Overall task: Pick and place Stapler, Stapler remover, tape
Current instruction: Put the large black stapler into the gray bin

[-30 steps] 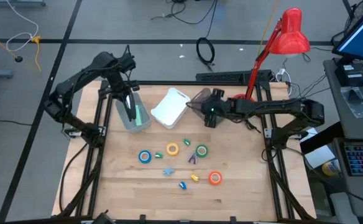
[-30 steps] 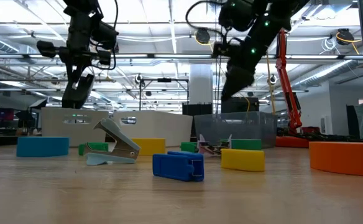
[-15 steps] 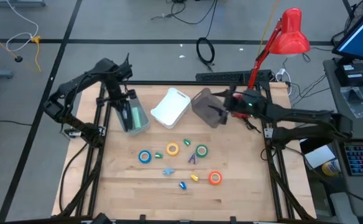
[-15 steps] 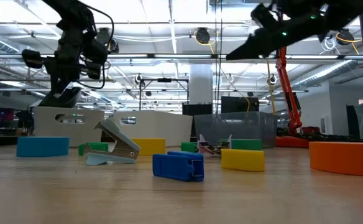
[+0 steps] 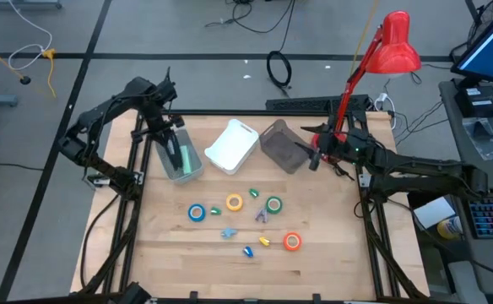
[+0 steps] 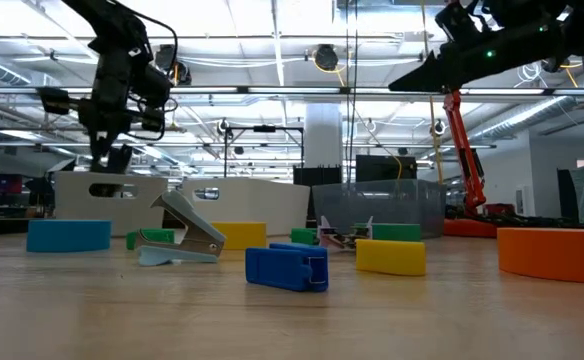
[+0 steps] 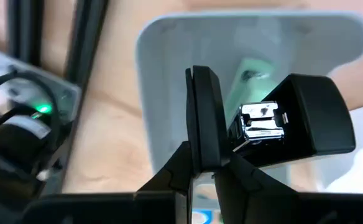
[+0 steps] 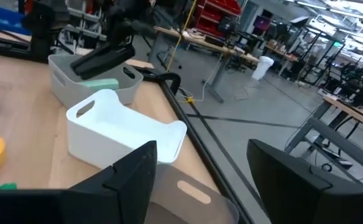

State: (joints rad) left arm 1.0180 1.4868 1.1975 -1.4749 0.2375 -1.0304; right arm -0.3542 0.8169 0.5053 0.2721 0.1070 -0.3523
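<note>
- At the table's left, the left gripper is hung just over the grey bin, fingers closed with the stapler seen between them.
- Something pale green is found inside that bin.
- The white bin is parked just right of it.
- The four tape rolls are laid flat mid-table, well apart: blue, yellow, green, orange. The staple removers are scattered between them.
- The rolls are probably light, stiff and a bit slick. One finger down the core and one outside the wall is likely the safest hold.
- The tiny claws could easily be nudged, so a pinch across the body is advised.
- The right gripper is held spread wide beside the smoky bin, empty.
- The surface is bare pale wood, pretty flat and grippy-looking.
- Beyond it, a red desk lamp, floor cables and an open workshop can be seen.
</note>
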